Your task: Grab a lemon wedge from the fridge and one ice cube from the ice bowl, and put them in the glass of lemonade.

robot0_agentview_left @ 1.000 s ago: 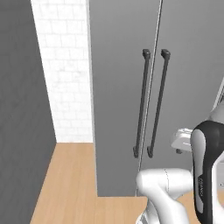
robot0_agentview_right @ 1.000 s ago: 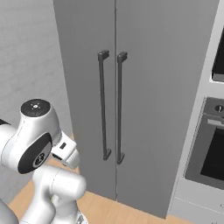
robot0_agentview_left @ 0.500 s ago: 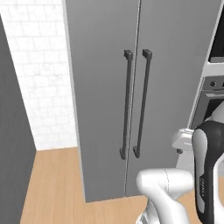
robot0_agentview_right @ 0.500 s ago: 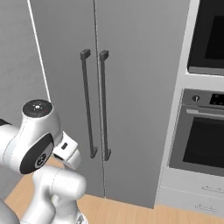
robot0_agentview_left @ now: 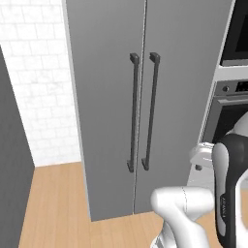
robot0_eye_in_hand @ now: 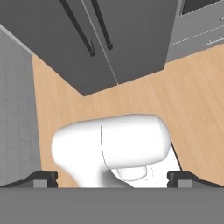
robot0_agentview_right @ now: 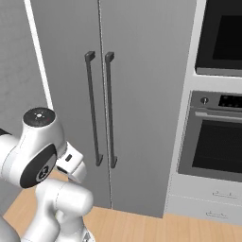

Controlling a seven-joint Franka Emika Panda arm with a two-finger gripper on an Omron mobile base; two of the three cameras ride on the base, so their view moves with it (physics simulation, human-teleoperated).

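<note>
- In the left base view, I am facing the fridge (robot0_agentview_left: 145,106), which is filling the centre of the frame with both doors shut, so I am judging the lemon wedge to be still inside it. Its two dark handles (robot0_agentview_left: 143,111) are standing side by side at the door seam. My arm is folded low in the lower right corner.
- In the right base view, the fridge (robot0_agentview_right: 118,94) is sitting left of centre, and this side is adding the oven (robot0_agentview_right: 217,137) at the right.
- In the hand view, I am looking down at the wooden floor (robot0_eye_in_hand: 183,83), with the fridge (robot0_eye_in_hand: 118,35) along the top. My gripper (robot0_eye_in_hand: 113,178) is spread wide and holding nothing, its tips sitting at the lower left and lower right.
</note>
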